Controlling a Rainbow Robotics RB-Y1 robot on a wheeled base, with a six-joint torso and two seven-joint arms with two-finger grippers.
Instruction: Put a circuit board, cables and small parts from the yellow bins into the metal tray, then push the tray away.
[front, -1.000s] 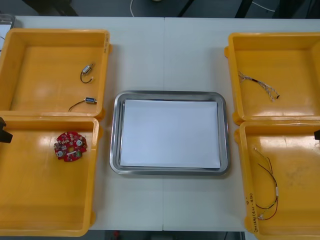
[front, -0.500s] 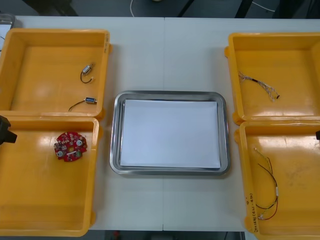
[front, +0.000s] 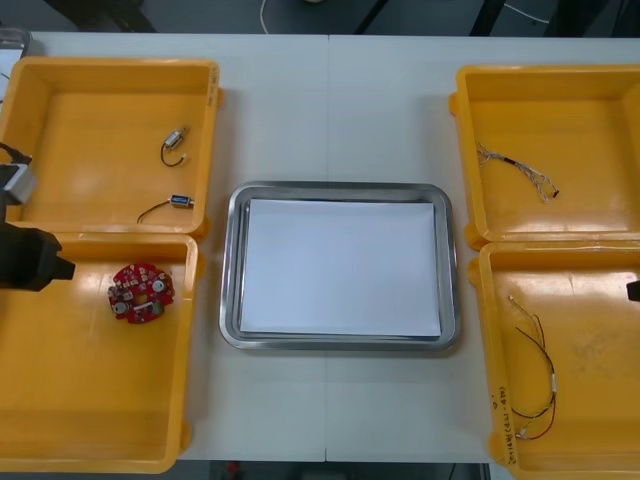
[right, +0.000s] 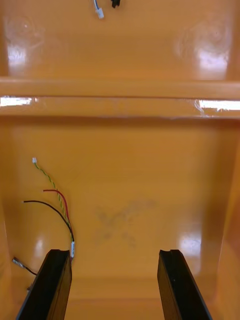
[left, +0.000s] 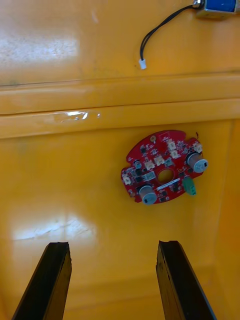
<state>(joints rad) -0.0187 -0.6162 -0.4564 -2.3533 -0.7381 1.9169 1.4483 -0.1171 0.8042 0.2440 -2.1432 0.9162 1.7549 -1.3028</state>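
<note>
Slid farther in over the near-left bin (front: 90, 400) since a second ago: left gripper (front: 60, 266), fingers spread wide, empty. Just ahead of the fingertips, untouched, board (front: 141, 292) flat on that bin's floor. Moving over the near-right bin (front: 600, 350), right gripper (right: 112, 255), also wide.

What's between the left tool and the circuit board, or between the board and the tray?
Nothing visible. The left tool, open, hovers over bare floor of the near left bin, with the circuit board ahead of its fingers. Toward the metal tray, only that bin's own wall intervenes.
</note>
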